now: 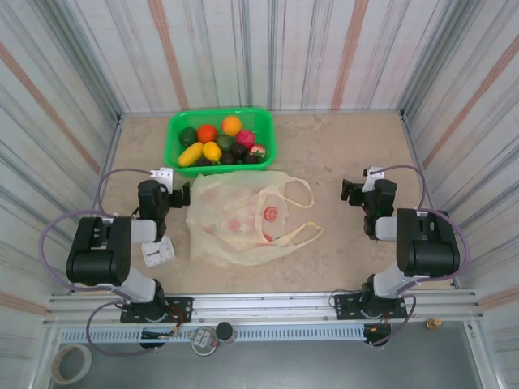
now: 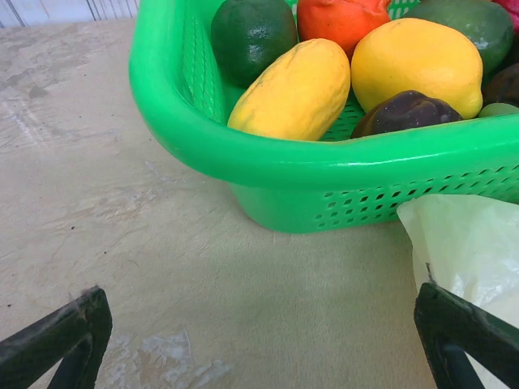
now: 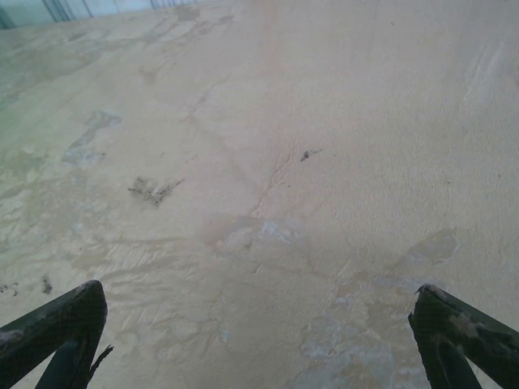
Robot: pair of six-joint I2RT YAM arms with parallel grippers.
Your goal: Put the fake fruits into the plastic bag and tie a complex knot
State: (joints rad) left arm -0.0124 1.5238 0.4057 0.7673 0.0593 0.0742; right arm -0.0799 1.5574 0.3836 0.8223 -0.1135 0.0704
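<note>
The fake fruits (image 1: 219, 143) lie heaped in a rigid green basket (image 1: 177, 136) at the back of the table; the left wrist view shows a long yellow fruit (image 2: 293, 91), a round yellow one (image 2: 415, 65), a dark green one (image 2: 253, 34) and an orange one (image 2: 340, 18). The cream-yellow plastic bag (image 1: 235, 217) lies flat mid-table, its two loop handles pointing right; its corner (image 2: 466, 247) reaches into the left wrist view. My left gripper (image 1: 180, 193) sits open just left of the bag, in front of the basket. Off to the bag's right, my right gripper (image 1: 350, 191) is open over bare table.
The tabletop (image 3: 268, 162) is scuffed beige. Striped walls (image 1: 268, 49) close in the back and both sides. A small white card (image 1: 158, 252) lies near the left arm's base.
</note>
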